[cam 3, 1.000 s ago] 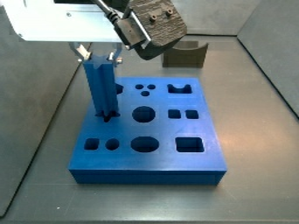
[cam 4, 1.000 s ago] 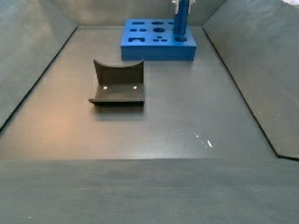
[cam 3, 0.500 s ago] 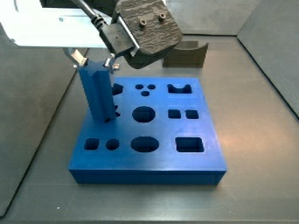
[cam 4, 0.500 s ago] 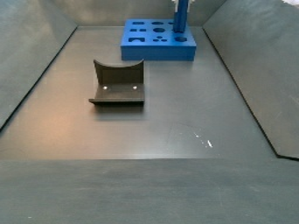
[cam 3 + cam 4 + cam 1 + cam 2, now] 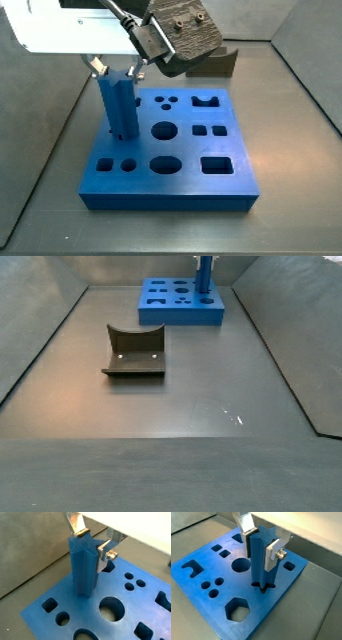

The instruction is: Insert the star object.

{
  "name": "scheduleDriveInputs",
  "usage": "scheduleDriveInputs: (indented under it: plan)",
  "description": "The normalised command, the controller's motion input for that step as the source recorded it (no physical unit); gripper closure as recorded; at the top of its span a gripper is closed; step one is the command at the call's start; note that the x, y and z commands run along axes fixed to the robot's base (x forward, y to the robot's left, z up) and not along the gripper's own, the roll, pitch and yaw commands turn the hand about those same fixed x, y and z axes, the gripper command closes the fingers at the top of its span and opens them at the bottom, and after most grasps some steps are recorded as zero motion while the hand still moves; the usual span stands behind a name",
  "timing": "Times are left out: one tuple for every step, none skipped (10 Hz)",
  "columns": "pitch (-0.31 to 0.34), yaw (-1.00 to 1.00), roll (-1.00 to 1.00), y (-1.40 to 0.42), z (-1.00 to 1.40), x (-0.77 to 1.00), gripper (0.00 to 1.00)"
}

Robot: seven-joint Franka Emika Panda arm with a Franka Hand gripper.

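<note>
Overhead, gripper (image 5: pixel 92 543) is clasping the top of star object (image 5: pixel 84 567) | peg is held upright above blue board (image 5: pixel 211 577) | no legible markings showing.

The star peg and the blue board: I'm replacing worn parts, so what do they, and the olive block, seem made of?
The star object, upright above the blue board between the gripper fingers: probably plastic, matte, uniform blue, crisp moulded or printed ridges. The board looks alike, with clean-cut holes. The olive curved block: likely matte plastic too, dull even colour; this can't be confirmed.
</note>
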Motion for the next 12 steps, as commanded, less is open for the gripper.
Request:
scheduleDriveInputs:
  plan:
    - [-0.01,0.13,0.16,0.0,-0.47,-0.17,1.0]
    - [0.0,0.25,0.21,0.05,-0.49,-0.05,1.0]
    - [0.0,0.18,0.2,0.07,-0.49,0.0,1.0]
    - [0.01,0.07,0.18,0.05,-0.52,0.05,1.0]
    - [0.033,0.0,0.15,0.0,-0.55,0.19,1.0]
    - [0.047,0.0,0.14,0.01,-0.53,0.22,1.0]
    - [0.041,0.0,0.15,0.0,-0.56,0.21,1.0]
    - [0.043,0.0,0.21,0.0,-0.53,0.13,1.0]
    - [0.0,0.0,0.21,-0.02,-0.65,0.08,1.0]
    - [-0.077,-0.03,0.24,-0.13,-0.85,0.0,1.0]
    - [-0.086,0.0,0.23,-0.11,-0.85,0.0,1.0]
    - [-0.099,0.0,0.23,-0.1,-0.86,0.0,1.0]
